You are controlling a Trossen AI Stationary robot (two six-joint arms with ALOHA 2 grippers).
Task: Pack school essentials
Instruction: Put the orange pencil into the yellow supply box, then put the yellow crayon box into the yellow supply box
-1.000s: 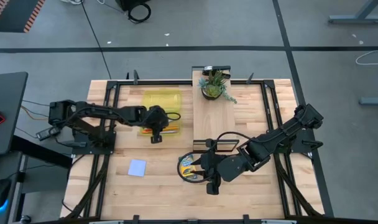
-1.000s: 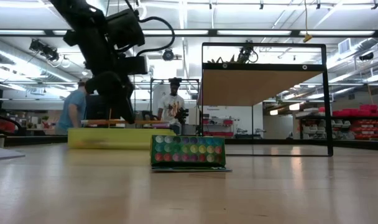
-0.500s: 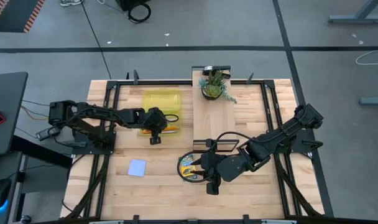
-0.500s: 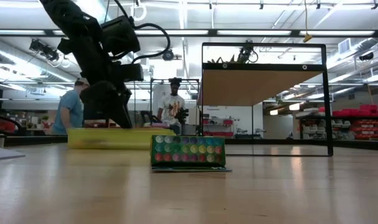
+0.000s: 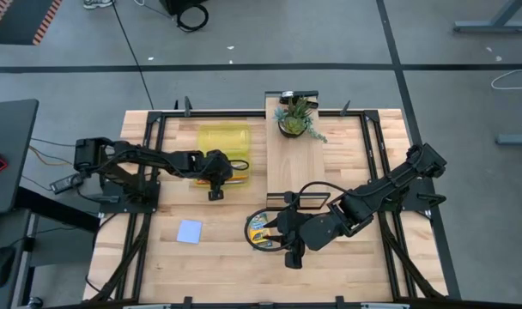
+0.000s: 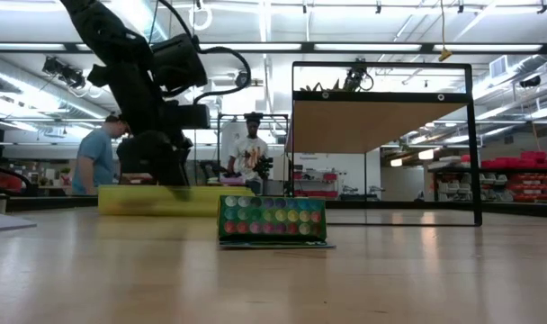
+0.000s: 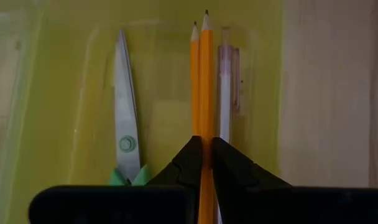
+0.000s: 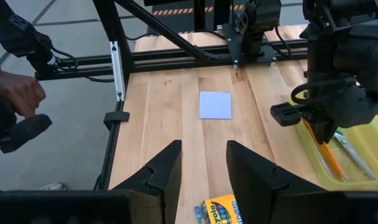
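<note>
1. The left gripper (image 7: 202, 152) is pinched on a pencil (image 7: 206, 81), low over the yellow tray (image 5: 221, 142) at the back left of the desk (image 5: 218, 257).
2. In the tray already: scissors (image 7: 125, 124), a second pencil (image 7: 194, 81) and a pen (image 7: 228, 87), all lying parallel.
3. To place it well, keep the pencil in line with its twin, lower until it rests flat, then release, so it doesn't roll onto the scissors.
4. The right gripper (image 8: 203, 163) is spread, waiting over the crayon box (image 5: 261, 232) at front centre.
5. The notepad (image 5: 190, 231) lies well apart on the desk, unpacked.
</note>
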